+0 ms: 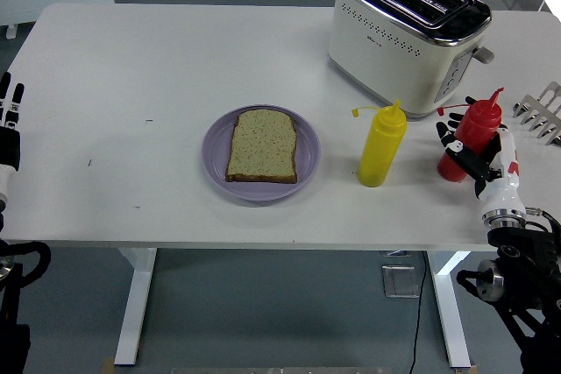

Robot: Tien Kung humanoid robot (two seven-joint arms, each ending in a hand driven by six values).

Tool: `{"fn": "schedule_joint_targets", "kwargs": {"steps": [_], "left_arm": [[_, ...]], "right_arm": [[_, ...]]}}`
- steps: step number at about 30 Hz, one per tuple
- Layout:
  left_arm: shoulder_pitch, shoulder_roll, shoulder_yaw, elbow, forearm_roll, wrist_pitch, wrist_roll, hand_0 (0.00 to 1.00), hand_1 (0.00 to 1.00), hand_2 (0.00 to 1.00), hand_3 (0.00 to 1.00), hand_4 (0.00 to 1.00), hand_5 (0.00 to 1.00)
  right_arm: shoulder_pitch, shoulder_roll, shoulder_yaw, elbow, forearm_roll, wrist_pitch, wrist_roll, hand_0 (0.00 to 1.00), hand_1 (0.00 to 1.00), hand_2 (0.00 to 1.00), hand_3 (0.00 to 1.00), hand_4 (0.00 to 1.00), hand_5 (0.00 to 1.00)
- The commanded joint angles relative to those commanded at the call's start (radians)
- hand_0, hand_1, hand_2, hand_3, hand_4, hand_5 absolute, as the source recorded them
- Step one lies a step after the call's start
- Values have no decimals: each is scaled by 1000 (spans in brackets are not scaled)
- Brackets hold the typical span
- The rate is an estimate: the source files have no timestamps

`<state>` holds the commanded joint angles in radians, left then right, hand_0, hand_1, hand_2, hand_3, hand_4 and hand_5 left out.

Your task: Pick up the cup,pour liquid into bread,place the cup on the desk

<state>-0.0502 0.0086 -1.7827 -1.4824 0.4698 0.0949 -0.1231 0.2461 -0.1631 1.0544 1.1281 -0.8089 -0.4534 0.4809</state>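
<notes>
No legible text, only a blurred mark on the toaster [408, 32].

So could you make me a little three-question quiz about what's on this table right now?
1. True or false: the bread slice lies on the purple plate.
2. Which bottle is the right hand at: A) yellow bottle, B) red bottle?
3. What appliance stands behind the bottles?

Key: 1 true. 2 B; its fingers are spread around the bottle, not visibly closed. 3 the toaster.
</notes>
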Motion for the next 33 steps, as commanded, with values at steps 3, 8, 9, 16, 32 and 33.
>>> {"fn": "schedule_joint_targets", "kwargs": {"steps": [3, 8, 9, 16, 32, 33], "left_arm": [[-1, 0, -1, 0, 0, 0, 0, 808, 741, 733, 725, 487, 998], [-3, 0, -3, 0, -1, 0, 0, 808, 741, 733, 725, 487, 998], [-3, 0, -4, 0, -1, 0, -1, 808, 741, 733, 726, 487, 998], [-3, -1, -6, 0, -1, 0, -1, 809, 741, 734, 726, 487, 998], [-4, -1, -11, -1, 0, 1, -1, 808, 741, 733, 726, 487, 998], [-4, -1, -11, -1, 0, 1, -1, 809, 741, 733, 725, 486, 998]], "right_arm": [[11, -3, -22, -11, 21, -2, 4, 327, 406, 472, 531, 727, 21], [24, -6, -36, -23, 60, -26, 27, 327, 406, 472, 531, 727, 21], [25, -6, -37, -24, 66, -29, 31, 331, 384, 451, 504, 636, 2], [27, -4, -32, -24, 124, -40, 55, 288, 349, 423, 500, 592, 2], [12, -25, 54, 50, 157, -51, 22, 165, 267, 400, 498, 544, 26], [10, -29, 65, 63, 145, -49, 11, 136, 249, 391, 498, 529, 33]]}}
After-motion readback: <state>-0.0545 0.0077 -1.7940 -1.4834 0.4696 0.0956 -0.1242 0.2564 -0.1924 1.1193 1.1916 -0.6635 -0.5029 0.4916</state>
